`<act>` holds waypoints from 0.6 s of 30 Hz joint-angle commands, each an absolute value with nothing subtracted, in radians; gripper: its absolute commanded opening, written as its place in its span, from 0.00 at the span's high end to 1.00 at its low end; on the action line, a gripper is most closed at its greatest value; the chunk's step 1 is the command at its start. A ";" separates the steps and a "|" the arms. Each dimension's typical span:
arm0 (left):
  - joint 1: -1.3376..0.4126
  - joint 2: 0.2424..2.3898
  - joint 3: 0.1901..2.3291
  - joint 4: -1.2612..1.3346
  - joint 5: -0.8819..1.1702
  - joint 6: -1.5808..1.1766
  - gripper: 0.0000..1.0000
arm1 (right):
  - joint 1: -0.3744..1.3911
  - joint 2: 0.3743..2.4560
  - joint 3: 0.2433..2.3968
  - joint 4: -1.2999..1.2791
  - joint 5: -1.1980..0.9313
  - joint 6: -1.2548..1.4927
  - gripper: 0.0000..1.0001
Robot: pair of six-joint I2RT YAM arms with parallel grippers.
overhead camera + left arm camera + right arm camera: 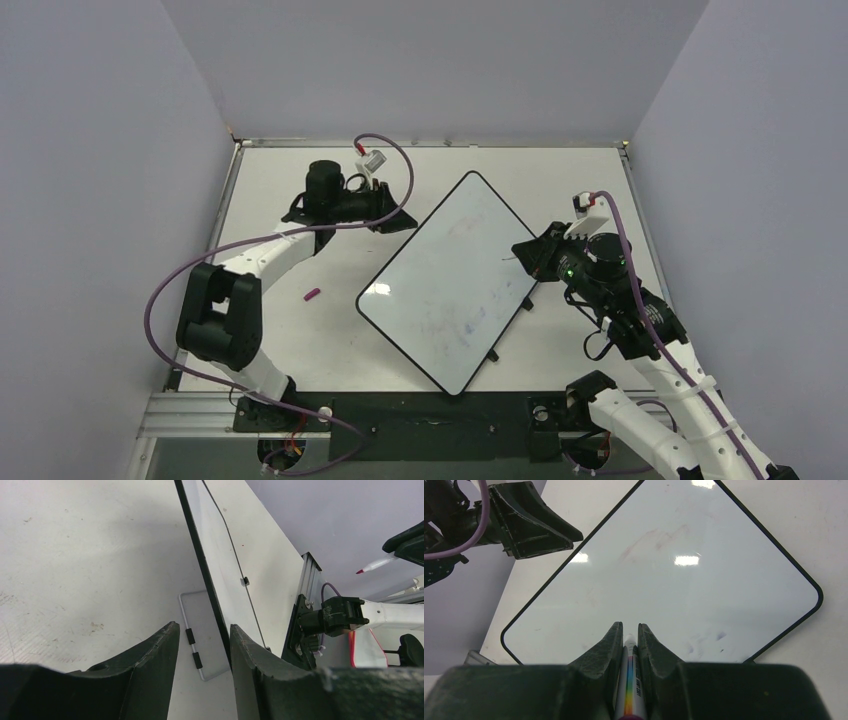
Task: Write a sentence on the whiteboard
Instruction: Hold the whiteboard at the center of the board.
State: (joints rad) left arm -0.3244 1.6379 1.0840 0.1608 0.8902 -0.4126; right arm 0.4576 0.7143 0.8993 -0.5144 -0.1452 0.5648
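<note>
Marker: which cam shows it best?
Right wrist: the marker sits close up, clamped in the right gripper, barrel print visible. Left wrist shows it far off, red tip and white barrel. Top external shows just a thin sliver over the whiteboard.

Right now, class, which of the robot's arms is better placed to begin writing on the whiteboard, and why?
Right. The right claw is shut on the marker, tip aimed at the whiteboard. The left claw stands open beside the board's edge, holding no pen.
</note>
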 commanded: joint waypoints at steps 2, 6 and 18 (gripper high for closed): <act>-0.320 1.542 1.056 0.191 0.899 -0.424 0.61 | 0.451 0.717 0.920 -0.496 -0.141 0.561 1.00; -0.333 1.521 1.034 0.144 0.876 -0.426 0.61 | 0.451 0.721 0.919 -0.490 -0.145 0.563 1.00; -0.386 1.473 0.981 0.003 0.752 -0.401 0.66 | 0.453 0.738 0.921 -0.475 -0.168 0.573 1.00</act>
State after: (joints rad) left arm -0.3752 1.5166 0.9901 0.0341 0.7940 -0.4126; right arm 0.4576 0.7322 0.8993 -0.5137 -0.1493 0.5659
